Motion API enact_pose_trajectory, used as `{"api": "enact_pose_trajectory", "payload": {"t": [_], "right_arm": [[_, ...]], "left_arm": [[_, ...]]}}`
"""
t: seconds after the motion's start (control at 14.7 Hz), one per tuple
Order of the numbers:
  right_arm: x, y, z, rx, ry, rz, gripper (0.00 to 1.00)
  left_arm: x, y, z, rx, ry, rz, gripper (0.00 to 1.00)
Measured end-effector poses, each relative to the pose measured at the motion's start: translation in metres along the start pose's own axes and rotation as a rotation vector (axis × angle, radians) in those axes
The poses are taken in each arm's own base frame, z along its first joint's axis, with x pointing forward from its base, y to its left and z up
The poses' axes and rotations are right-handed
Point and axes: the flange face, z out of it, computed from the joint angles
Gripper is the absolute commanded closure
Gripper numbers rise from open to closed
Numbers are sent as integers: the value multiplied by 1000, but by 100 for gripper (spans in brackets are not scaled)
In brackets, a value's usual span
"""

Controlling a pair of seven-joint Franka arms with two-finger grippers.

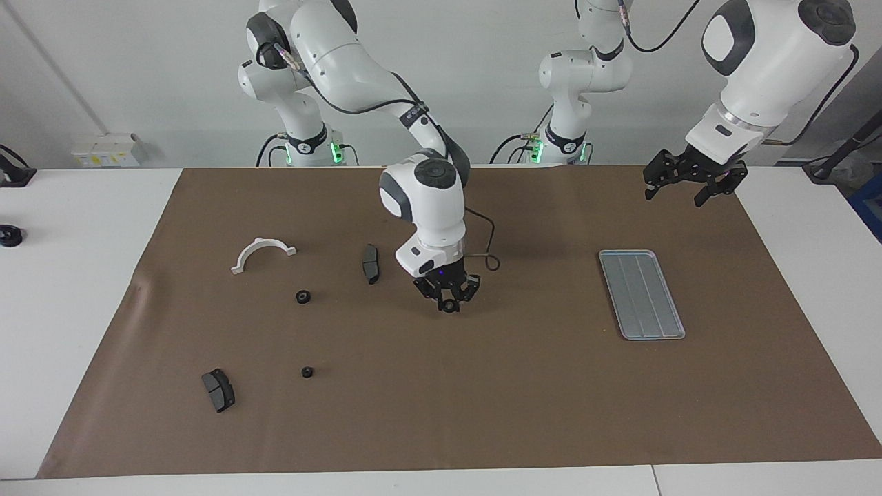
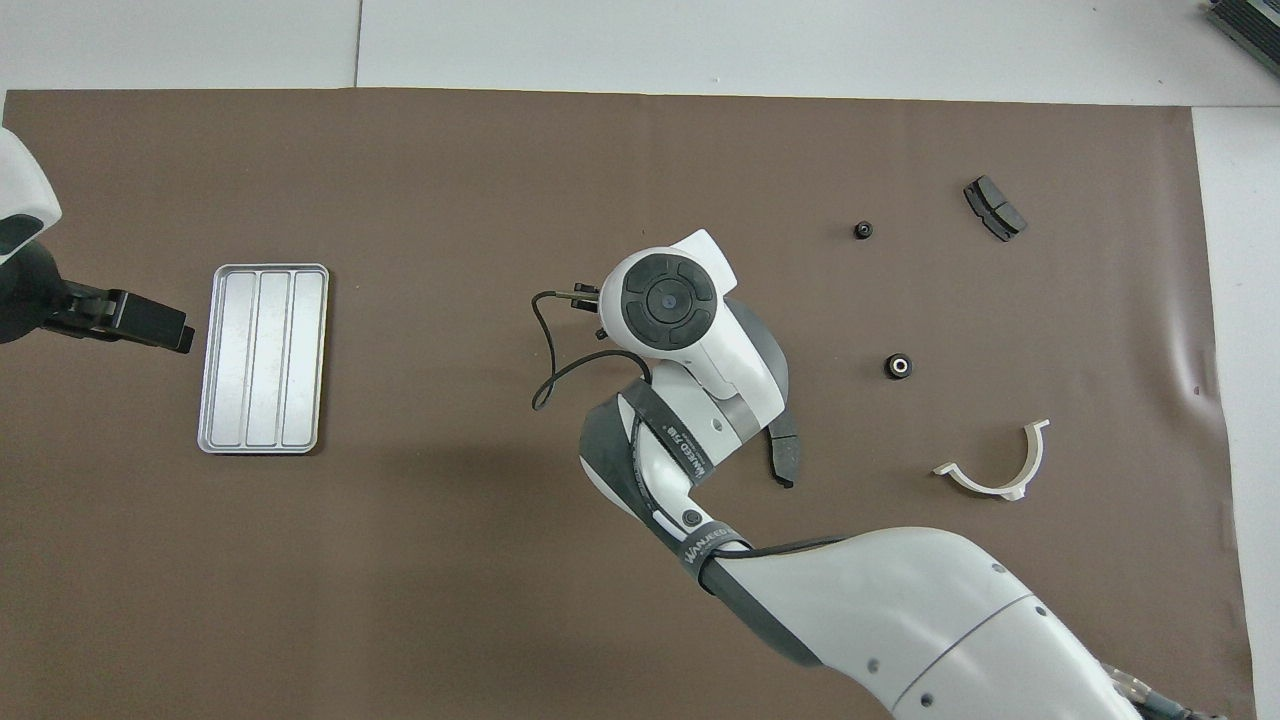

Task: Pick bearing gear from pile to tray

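My right gripper (image 1: 448,303) is at the middle of the brown mat, fingers pointing down and shut on a small black gear (image 1: 448,306) just above the mat. In the overhead view its own wrist (image 2: 667,301) hides the fingers and the gear. Two more black gears (image 1: 303,297) (image 1: 307,372) lie toward the right arm's end, also in the overhead view (image 2: 899,366) (image 2: 862,230). The silver ridged tray (image 1: 641,294) (image 2: 263,358) lies empty toward the left arm's end. My left gripper (image 1: 679,191) (image 2: 150,320) hangs open and empty in the air beside the tray, waiting.
Two dark brake pads (image 1: 371,263) (image 1: 218,389) and a white half-ring bracket (image 1: 262,253) lie on the mat (image 1: 524,399) toward the right arm's end. One pad (image 2: 785,450) lies next to my right arm. A black cable (image 2: 545,370) loops off the right wrist.
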Motion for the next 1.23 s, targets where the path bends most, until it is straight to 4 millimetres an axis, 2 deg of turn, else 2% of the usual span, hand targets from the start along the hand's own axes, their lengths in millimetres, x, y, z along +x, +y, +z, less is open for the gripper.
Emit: {"api": "enact_pose_trajectory", "payload": {"t": [0.14,0.2,0.34,0.48,0.68,0.75,0.89,1.02,1.09,1.23], "right_arm": [[3,-8,10,25,21,-1,77],[4,-9,11,32,26,-1,70],[4,-9,11,33,27,-1,66],[6,-6,13,40,37,2,0],[13,-1,10,29,57,0,0],[20,4,2,21,70,3,0],[45,26,-36,-1,92,34,0],[66,65,-79,-40,94,16,0],[72,91,-96,-62,87,-18,0],[76,150,-111,-112,54,-117,0]], "left_arm": [[0,0,0,0,0,0,0],[0,0,0,0,0,0,0],[0,0,0,0,0,0,0],[0,0,0,0,0,0,0],[0,0,0,0,0,0,0],[0,0,0,0,0,0,0],[0,0,0,0,0,0,0],[0,0,0,0,0,0,0],[0,0,0,0,0,0,0],[0,0,0,0,0,0,0]]}}
